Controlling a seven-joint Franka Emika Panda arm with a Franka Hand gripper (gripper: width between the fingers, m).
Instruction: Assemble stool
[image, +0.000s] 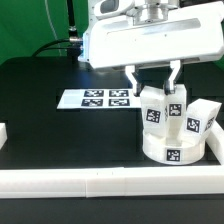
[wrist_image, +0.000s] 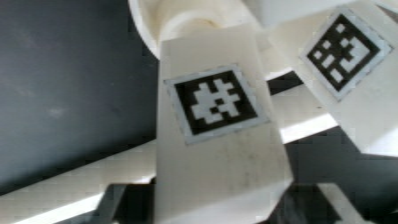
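The round white seat (image: 170, 152) lies on the black table at the exterior view's right, a tag on its rim. Three white tagged legs stand on it: one at the near left (image: 152, 110), one behind it (image: 178, 110), one on the right (image: 203, 122). My gripper (image: 154, 88) is straight above the near-left leg, its fingers closed on the leg's top end. In the wrist view this leg (wrist_image: 217, 110) runs up between my fingers (wrist_image: 128, 200), the pads against its sides. Another tagged leg (wrist_image: 338, 50) stands beside it.
The marker board (image: 105, 98) lies flat to the left of the seat. A long white rail (image: 100, 182) runs along the front of the table, with a short white piece at the left edge (image: 3, 135) and more rail beside the seat on the right (image: 214, 150).
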